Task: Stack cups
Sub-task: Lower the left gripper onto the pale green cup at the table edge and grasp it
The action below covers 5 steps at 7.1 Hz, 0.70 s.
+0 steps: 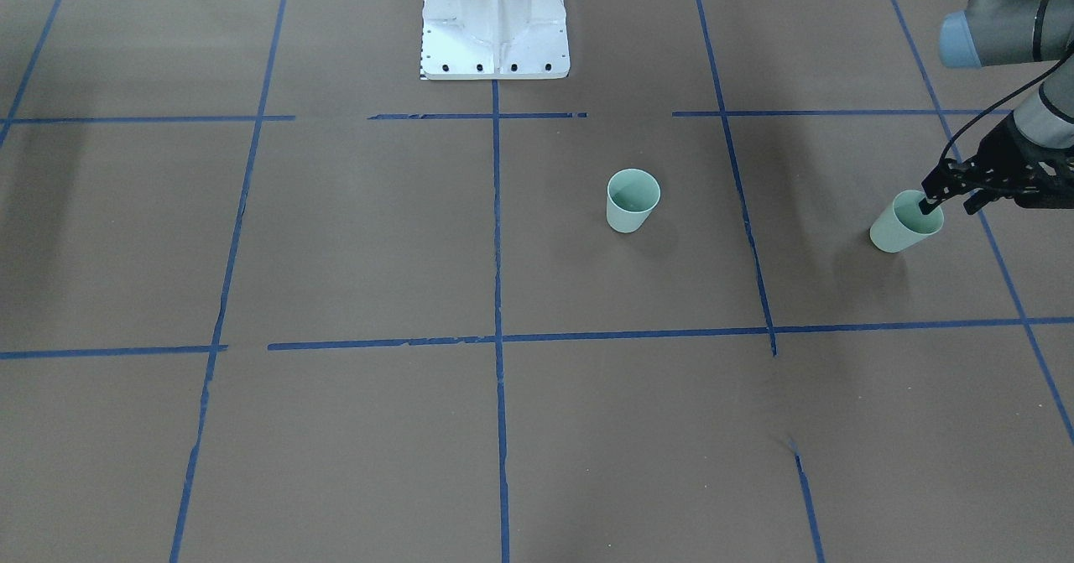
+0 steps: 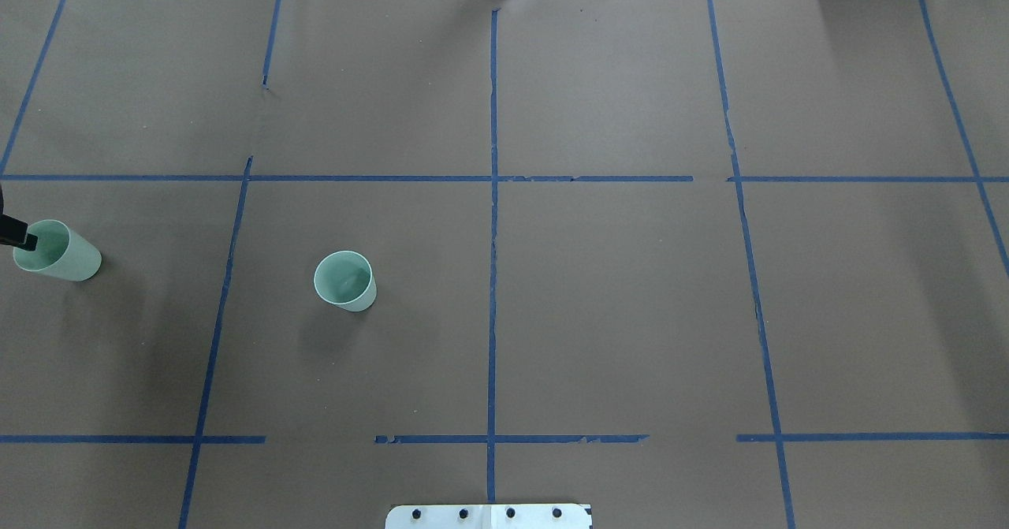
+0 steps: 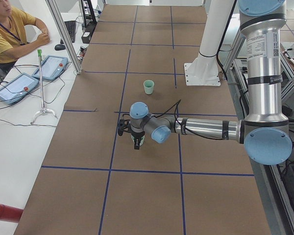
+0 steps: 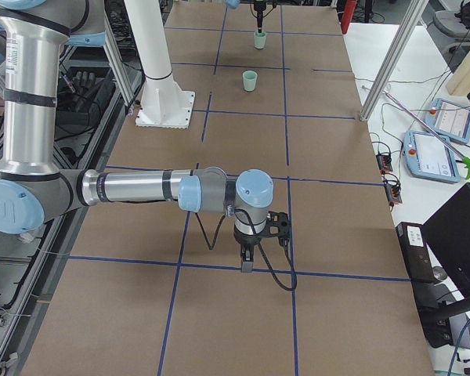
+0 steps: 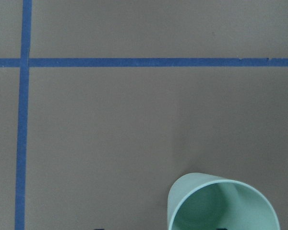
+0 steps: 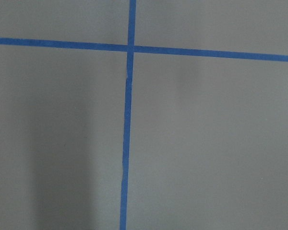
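Two pale mint-green cups stand on the brown table. One cup point(image 1: 632, 200) stands alone near the middle; it also shows in the overhead view point(image 2: 345, 280). The other cup point(image 1: 904, 223) is at the table's left end point(image 2: 61, 251). My left gripper point(image 1: 948, 205) is open at this cup, with one finger inside the rim and the other outside it. The left wrist view shows that cup's mouth point(image 5: 221, 203) at the bottom edge. My right gripper point(image 4: 247, 262) hangs over bare table far from both cups, and it is open.
The white robot base plate point(image 1: 495, 51) sits at the table's robot-side edge. Blue tape lines point(image 2: 493, 198) grid the brown surface. An operator point(image 3: 10, 24) sits at a side desk with tablets point(image 3: 17, 88), off the table.
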{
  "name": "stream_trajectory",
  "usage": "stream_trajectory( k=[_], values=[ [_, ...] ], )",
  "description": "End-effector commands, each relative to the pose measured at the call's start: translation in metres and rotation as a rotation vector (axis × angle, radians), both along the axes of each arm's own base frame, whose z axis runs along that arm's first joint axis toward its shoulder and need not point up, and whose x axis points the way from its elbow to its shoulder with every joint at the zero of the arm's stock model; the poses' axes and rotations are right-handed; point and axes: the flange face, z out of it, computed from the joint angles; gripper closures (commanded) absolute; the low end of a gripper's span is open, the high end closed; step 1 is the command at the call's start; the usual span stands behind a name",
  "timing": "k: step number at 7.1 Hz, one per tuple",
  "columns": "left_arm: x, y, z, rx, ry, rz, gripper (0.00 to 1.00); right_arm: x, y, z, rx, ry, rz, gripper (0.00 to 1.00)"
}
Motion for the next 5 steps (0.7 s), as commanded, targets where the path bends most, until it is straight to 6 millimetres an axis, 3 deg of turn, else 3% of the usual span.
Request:
stream_trajectory(
  k=[1, 4, 5],
  values=[
    [0.002, 0.000, -0.004, -0.011, 0.006, -0.004, 1.00, 0.000, 0.000, 0.000, 0.000, 0.000, 0.001, 0.00],
    [0.003, -0.004, -0.016, -0.018, 0.022, -0.034, 1.00, 0.000, 0.000, 0.000, 0.000, 0.000, -0.001, 0.00],
    [0.003, -0.003, -0.032, 0.000, 0.040, -0.028, 1.00, 0.000, 0.000, 0.000, 0.000, 0.000, 0.000, 0.00]
  ],
)
